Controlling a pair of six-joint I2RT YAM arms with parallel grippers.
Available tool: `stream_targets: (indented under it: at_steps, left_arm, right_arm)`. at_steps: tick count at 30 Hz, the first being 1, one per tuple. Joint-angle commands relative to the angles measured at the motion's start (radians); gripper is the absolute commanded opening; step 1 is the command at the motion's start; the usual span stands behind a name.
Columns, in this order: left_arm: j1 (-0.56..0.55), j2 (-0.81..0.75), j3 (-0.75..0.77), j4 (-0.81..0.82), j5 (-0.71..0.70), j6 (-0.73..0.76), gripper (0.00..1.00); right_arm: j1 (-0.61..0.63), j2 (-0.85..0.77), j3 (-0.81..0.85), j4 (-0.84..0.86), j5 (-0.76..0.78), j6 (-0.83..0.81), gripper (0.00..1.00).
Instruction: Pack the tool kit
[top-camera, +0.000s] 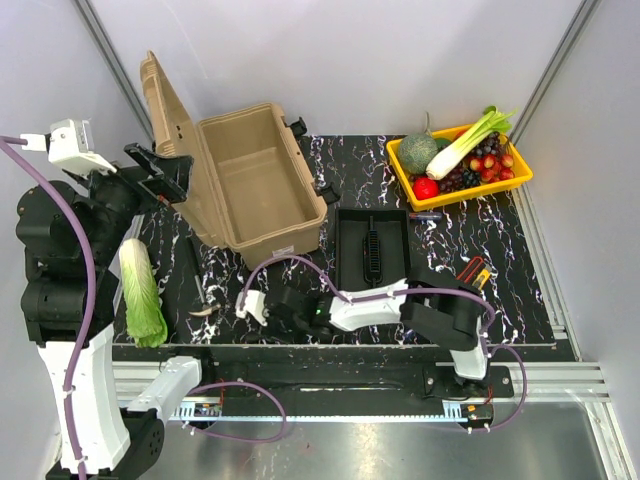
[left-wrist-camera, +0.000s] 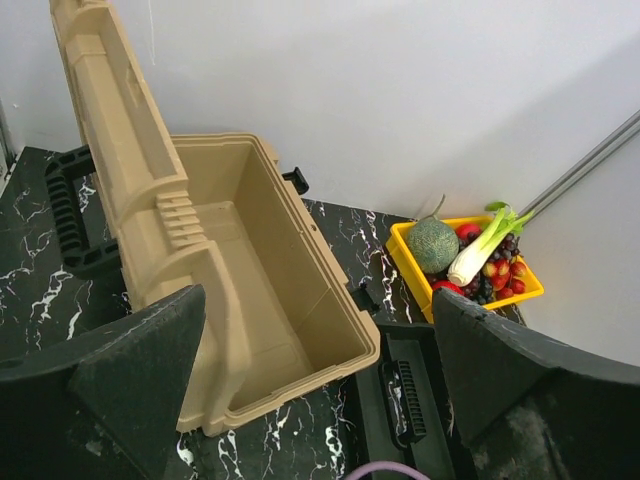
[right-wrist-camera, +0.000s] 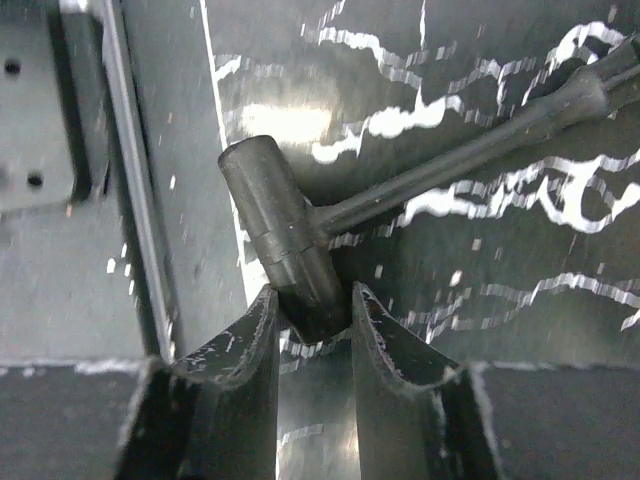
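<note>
I am looking at my two arms. The left arm (top-camera: 60, 250) is showing fat black joints and smooth white parts. A purple cable (top-camera: 90, 270) is running along it, and a small white box (top-camera: 75, 143) is sitting near its tip. The right arm (top-camera: 365, 305) is wearing the same black and white, with another purple cable (top-camera: 290, 259). The left gripper (left-wrist-camera: 318, 292) is showing black, wedge-shaped, rough fingers (left-wrist-camera: 140, 370). The right gripper (right-wrist-camera: 313, 290) is showing black fingers (right-wrist-camera: 245, 360) with pale scratches and specks.
</note>
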Motion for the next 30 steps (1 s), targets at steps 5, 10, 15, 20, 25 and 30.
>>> stream_targets:
  at_steps: [5,10,15,20,25,30]
  left_arm:
    - [-0.003,-0.002,0.000,0.118,-0.025,-0.002,0.99]
    - [-0.003,-0.002,0.003,0.140,-0.033,-0.009,0.99]
    - [-0.003,-0.005,0.010,0.140,-0.024,-0.012,0.99]
    - [-0.003,-0.022,-0.008,0.140,-0.038,-0.011,0.99]
    - [-0.003,-0.019,0.000,0.140,-0.036,-0.006,0.99]
    - [-0.003,-0.013,0.007,0.140,-0.036,0.003,0.99]
  right_arm:
    - [-0.005,-0.131,-0.216,-0.254,0.242,0.114,0.39]
    - [-0.005,-0.159,-0.212,-0.236,0.303,0.136,0.67]
    - [-0.005,-0.212,-0.180,-0.225,0.301,0.191,0.72]
    - [-0.006,-0.220,-0.155,-0.210,0.237,0.237,0.74]
    - [-0.005,-0.157,-0.123,-0.203,0.183,0.205,0.72]
    - [-0.005,-0.096,-0.074,-0.177,0.152,0.177,0.70]
